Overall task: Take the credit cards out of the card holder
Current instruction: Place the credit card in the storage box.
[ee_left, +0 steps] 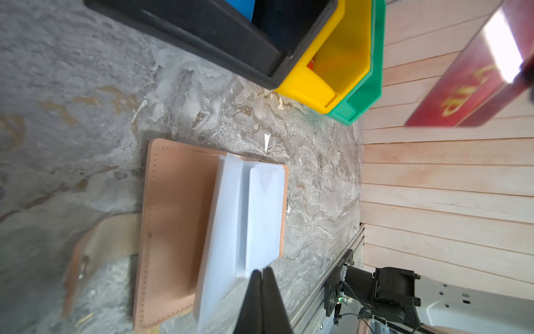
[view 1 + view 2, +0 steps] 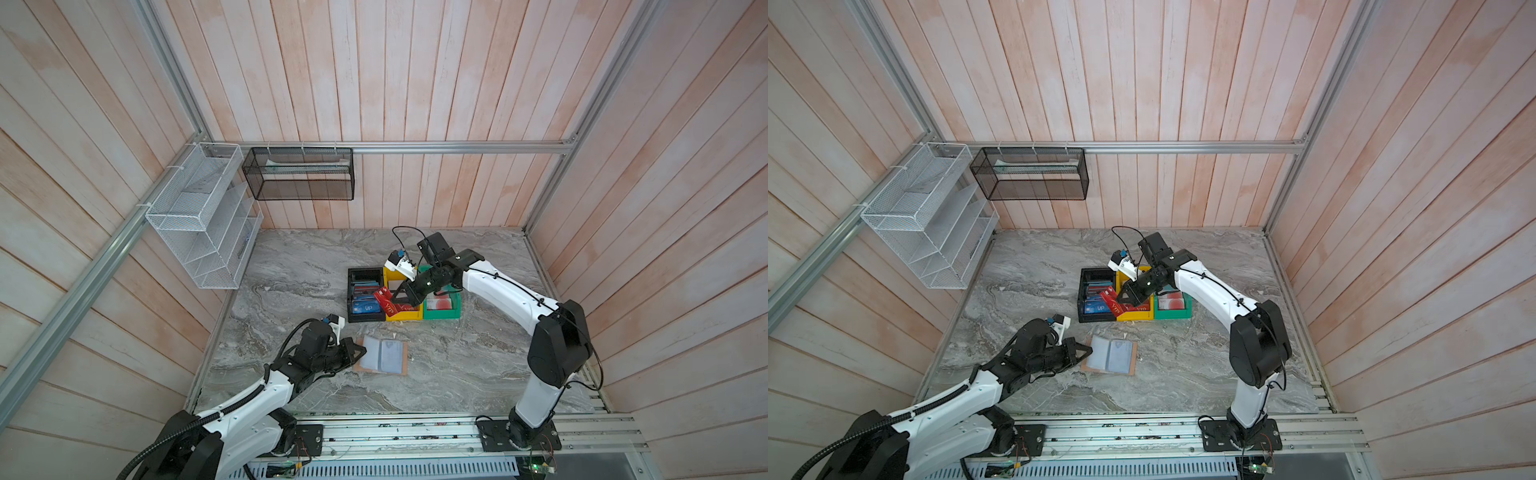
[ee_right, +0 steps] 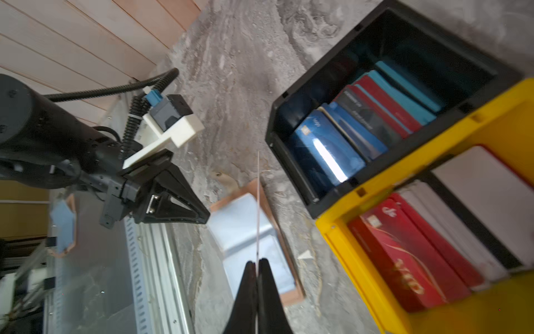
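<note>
Shows a red "VIP" credit card (image 2: 383, 300) pinched in the clenched right gripper (image 2: 395, 298), raised and tilted above the spot where the black bin (image 2: 365, 318) meets the yellow bin (image 2: 404, 317). Shows the tan card holder (image 2: 382, 355) lying open and flat on the marble table (image 2: 457, 365), apart from the bins and nearer the arm bases, pale blue sleeves (image 1: 260, 208) facing up. Puts the left gripper (image 2: 362, 351), clenched, at the holder's edge on the left arm's side; cannot tell whether touching. Shows stacked cards (image 3: 326, 150) inside the black and yellow bins, plus a green bin (image 2: 441, 314) against the yellow one, on the side away from the black.
</note>
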`<state>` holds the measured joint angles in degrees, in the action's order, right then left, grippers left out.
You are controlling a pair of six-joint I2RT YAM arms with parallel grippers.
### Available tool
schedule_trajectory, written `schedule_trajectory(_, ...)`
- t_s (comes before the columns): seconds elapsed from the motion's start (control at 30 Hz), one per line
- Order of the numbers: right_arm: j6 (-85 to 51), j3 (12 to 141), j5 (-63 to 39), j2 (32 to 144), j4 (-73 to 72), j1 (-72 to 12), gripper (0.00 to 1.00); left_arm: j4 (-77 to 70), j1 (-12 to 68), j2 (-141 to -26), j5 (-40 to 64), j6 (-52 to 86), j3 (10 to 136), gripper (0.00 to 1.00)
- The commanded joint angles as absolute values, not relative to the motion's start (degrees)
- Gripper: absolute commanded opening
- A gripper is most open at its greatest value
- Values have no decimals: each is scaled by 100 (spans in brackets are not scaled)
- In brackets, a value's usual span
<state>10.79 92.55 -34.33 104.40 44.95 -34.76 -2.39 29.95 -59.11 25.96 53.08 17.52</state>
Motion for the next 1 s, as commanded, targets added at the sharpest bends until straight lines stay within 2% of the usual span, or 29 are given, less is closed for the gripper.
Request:
schedule_trajectory(0.0,2020,9994,-1770,11052,6019,-3470,0,-346,3006,-6067,2628,5143,1983,3)
schedule_trajectory(0.33,3481,11666,-688,11751,6699,-3547,0,-325,3006,-6137,2597,5159,2058,3)
schedule_trajectory(0.67,4099,11363,-273,11874,6668,-3672,0,-390,3006,-6263,2520,5172,2084,3)
schedule_trajectory(0.97,4529,11075,-431,11936,6512,-3787,0,-515,3006,-6235,2516,5229,2033,3)
